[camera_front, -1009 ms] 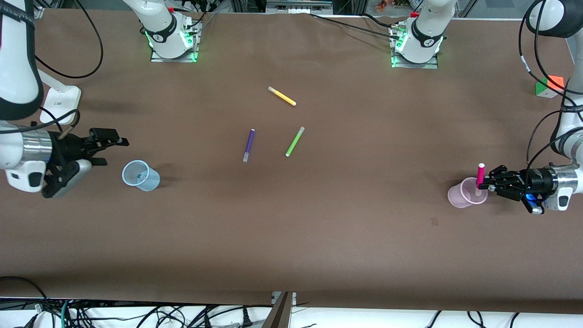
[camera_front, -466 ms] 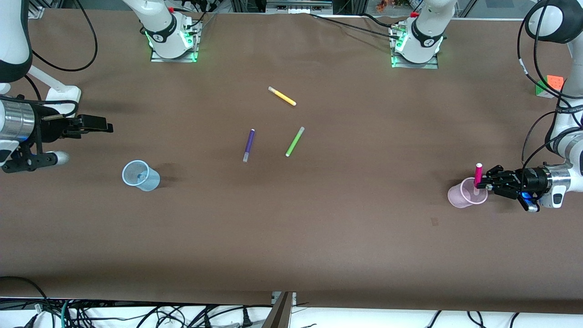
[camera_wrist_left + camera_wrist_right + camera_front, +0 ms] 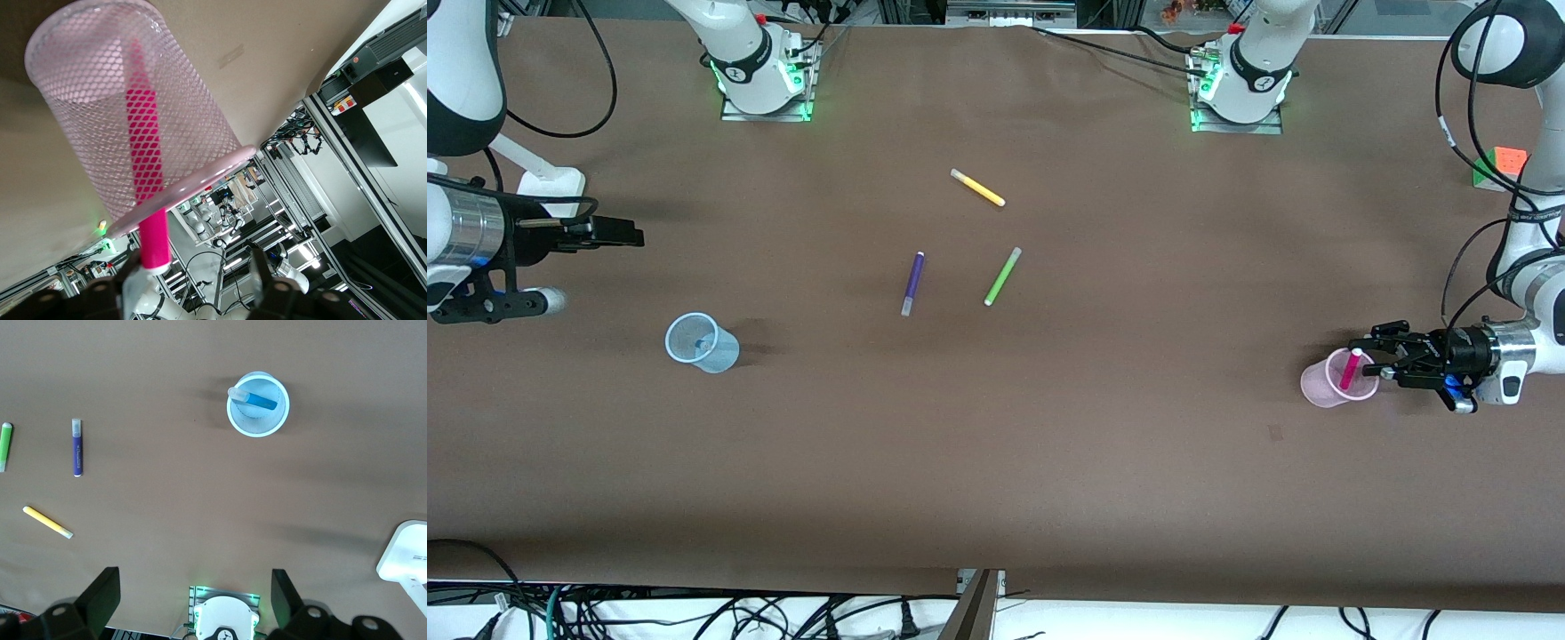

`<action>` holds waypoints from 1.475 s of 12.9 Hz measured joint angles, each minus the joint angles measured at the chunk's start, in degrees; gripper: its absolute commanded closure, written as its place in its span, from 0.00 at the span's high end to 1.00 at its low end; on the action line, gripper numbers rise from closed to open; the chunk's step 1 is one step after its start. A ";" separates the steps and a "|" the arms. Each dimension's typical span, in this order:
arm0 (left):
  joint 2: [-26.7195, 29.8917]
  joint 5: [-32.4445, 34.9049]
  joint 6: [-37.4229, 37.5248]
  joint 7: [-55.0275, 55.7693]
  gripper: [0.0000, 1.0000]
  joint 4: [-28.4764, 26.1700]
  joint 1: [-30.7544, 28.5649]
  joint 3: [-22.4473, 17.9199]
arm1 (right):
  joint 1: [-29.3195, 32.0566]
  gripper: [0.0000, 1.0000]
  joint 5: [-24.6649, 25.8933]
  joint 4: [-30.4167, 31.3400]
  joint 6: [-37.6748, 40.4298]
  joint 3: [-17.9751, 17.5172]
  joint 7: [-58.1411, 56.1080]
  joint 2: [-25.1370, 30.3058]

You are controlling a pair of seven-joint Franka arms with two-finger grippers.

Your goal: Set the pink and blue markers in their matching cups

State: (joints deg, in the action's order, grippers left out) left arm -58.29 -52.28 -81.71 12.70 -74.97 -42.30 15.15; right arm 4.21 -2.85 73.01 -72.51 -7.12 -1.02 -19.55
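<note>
Table: brown cloth, both arm bases along its 12 o'clock edge.
Right gripper: fingers spread apart, empty, over the table at 11 o'clock from the blue cup.
Left gripper: fingers apart, just at 3 o'clock of the pink cup's rim.
Blue cup: upright, blue marker leaning inside.
Pink cup: upright, pink marker leaning inside, top end above the rim.
Loose pens, mid-table: purple pen, green pen, yellow pen.
</note>
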 measured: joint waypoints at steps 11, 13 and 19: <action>22.09 23.65 5.20 0.56 1.00 6.12 5.05 2.04 | -0.20 1.00 3.02 9.13 -6.46 1.17 0.47 11.77; 29.06 28.26 7.44 0.77 1.00 6.07 8.12 2.03 | -0.01 1.00 3.02 11.56 -7.47 2.74 0.46 15.08; 41.51 44.83 9.04 3.75 1.00 5.49 24.73 2.10 | 0.03 1.00 5.61 16.37 -7.94 3.11 0.47 18.37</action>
State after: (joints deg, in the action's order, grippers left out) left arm -16.77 -7.45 -72.67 16.45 -69.49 -17.57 17.25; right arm 4.24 2.76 89.39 -80.45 -4.01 -0.56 -1.17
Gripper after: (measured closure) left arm 0.000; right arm 0.000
